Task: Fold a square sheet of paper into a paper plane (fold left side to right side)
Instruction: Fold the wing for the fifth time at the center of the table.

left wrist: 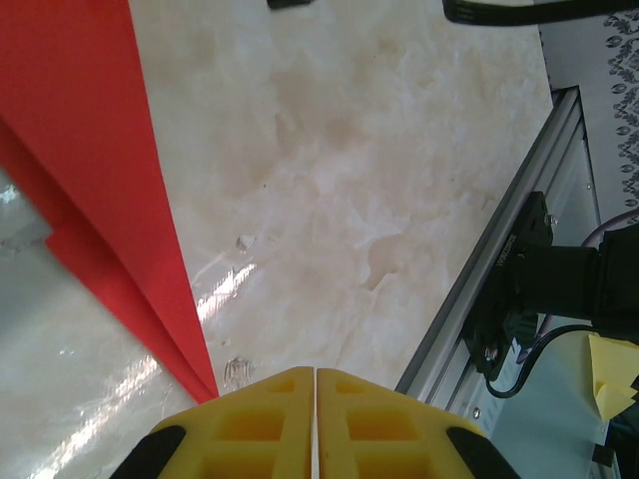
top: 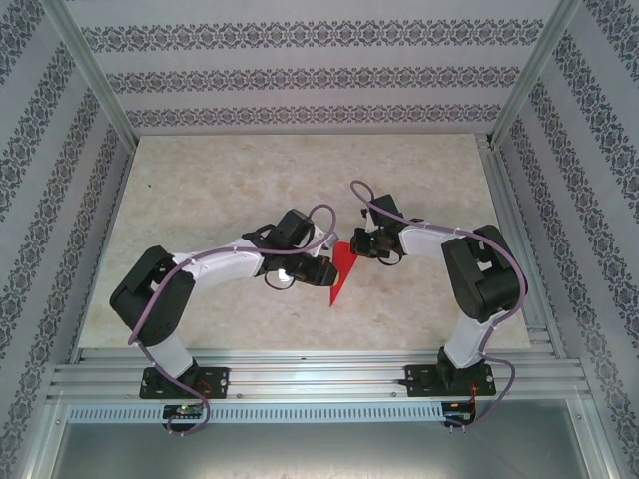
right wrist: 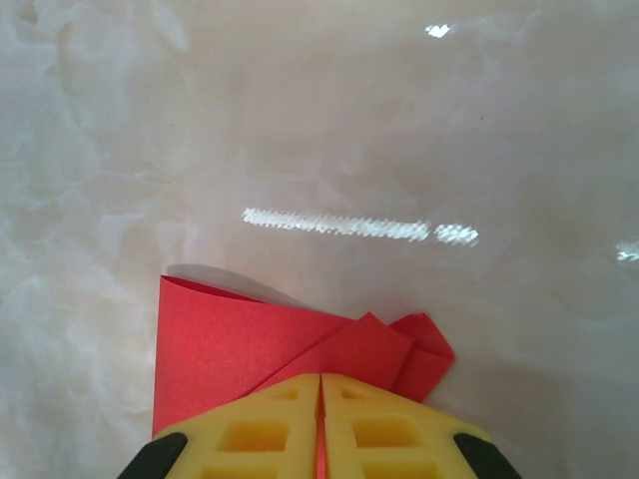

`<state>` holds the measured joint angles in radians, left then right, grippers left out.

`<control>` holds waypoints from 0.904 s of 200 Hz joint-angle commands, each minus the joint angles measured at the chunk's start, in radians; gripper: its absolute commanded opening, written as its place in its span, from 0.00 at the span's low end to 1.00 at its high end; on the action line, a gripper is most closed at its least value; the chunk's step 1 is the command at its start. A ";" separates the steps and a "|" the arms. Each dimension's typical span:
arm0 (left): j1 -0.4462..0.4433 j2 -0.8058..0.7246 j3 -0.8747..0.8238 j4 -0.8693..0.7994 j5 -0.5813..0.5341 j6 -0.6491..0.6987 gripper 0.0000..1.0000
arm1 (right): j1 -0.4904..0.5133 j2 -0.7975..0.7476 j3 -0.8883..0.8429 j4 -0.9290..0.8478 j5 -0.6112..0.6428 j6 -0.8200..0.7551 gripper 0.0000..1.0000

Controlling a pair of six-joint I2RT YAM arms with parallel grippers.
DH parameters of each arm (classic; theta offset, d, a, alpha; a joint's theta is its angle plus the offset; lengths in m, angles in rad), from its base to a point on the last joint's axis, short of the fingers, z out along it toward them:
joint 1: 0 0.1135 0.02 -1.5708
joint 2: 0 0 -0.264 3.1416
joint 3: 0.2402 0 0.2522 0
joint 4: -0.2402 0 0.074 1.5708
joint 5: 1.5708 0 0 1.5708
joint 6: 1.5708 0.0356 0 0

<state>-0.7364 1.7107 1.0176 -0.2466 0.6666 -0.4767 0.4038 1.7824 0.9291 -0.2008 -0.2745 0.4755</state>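
The narrow, pointed, creased red paper plane point(top: 342, 271) lies mid-way across the pale marbled tabletop point(top: 250, 190), between the 2 grippers. The right gripper point(right wrist: 320, 379) has its yellow fingers pressed together on the plane's folded wide end point(right wrist: 250, 349). The left gripper point(left wrist: 316, 374) is closed with nothing between its fingers, just beside the pointed tip point(left wrist: 90, 180)
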 commanded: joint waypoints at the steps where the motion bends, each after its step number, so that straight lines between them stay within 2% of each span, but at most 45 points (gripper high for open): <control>1: -0.019 0.084 0.048 0.047 0.048 0.006 0.09 | 0.019 0.012 -0.004 0.030 -0.021 0.027 0.10; 35: -0.039 0.199 0.093 0.102 0.056 -0.014 0.12 | 0.008 0.012 -0.004 0.014 -0.002 0.013 0.10; 69: -0.041 0.273 0.111 0.075 -0.001 0.002 0.11 | -0.021 -0.030 -0.001 -0.019 0.021 -0.013 0.11; 115: -0.043 0.296 0.075 0.073 -0.018 0.007 0.10 | -0.055 -0.011 0.014 -0.065 0.071 -0.066 0.10; 133: -0.043 0.294 0.054 0.083 -0.020 0.004 0.10 | -0.062 -0.012 0.034 -0.108 0.132 -0.094 0.10; 161: -0.043 0.294 0.033 0.104 -0.018 -0.006 0.10 | -0.065 -0.096 0.040 -0.136 0.163 -0.116 0.10; 181: -0.046 0.296 0.031 0.112 -0.015 -0.008 0.10 | -0.063 -0.153 0.028 -0.153 0.125 -0.118 0.10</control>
<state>-0.7681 1.9842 1.0843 -0.1417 0.6846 -0.4808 0.3500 1.7199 0.9466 -0.3279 -0.1783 0.3908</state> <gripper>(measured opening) 0.099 0.101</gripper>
